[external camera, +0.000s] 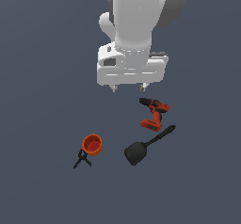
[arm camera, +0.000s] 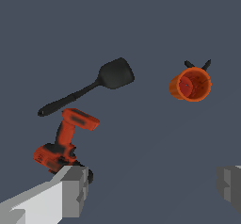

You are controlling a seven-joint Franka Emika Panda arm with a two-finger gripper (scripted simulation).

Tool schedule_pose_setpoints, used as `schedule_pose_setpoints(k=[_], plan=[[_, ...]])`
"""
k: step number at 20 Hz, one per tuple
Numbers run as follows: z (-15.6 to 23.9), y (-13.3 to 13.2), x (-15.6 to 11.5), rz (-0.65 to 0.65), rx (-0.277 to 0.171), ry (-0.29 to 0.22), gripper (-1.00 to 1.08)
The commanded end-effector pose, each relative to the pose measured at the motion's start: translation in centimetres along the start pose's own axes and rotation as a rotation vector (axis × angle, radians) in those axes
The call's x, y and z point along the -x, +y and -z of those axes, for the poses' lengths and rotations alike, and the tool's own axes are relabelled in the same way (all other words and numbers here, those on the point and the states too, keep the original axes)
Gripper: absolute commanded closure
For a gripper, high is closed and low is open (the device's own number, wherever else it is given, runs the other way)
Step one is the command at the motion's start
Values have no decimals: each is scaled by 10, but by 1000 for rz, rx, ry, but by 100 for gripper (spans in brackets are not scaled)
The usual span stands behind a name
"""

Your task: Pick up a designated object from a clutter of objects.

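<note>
Arm (external camera: pixel 141 11) cut off by the exterior view's upper edge. Gripper (external camera: pixel 128 87) fingertips barely poking out below the white hand. In the wrist view, both fingers (arm camera: pixel 70 190) cropped by the frame's edges. Clamp (arm camera: pixel 197 64) mostly hidden behind the cup (arm camera: pixel 190 84), only two tips visible. Drill (arm camera: pixel 63 143) nose covered by the nearer finger.

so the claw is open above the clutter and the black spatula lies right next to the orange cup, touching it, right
Not quite. The claw is open above the clutter, but the black spatula lies apart from the orange cup, with bare floor between them. The exterior view shows the gap; the wrist view agrees.
</note>
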State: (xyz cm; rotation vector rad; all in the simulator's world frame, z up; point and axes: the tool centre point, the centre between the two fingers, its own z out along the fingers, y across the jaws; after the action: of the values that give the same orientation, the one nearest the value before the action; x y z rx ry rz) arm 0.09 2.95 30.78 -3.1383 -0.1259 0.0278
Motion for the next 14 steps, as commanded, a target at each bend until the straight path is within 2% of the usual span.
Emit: schedule_pose_setpoints(k=[1, 14], plan=[[-1, 0, 0, -4, -1, 0, -92], [-31, -19, -20, -148, -22, -2, -92]])
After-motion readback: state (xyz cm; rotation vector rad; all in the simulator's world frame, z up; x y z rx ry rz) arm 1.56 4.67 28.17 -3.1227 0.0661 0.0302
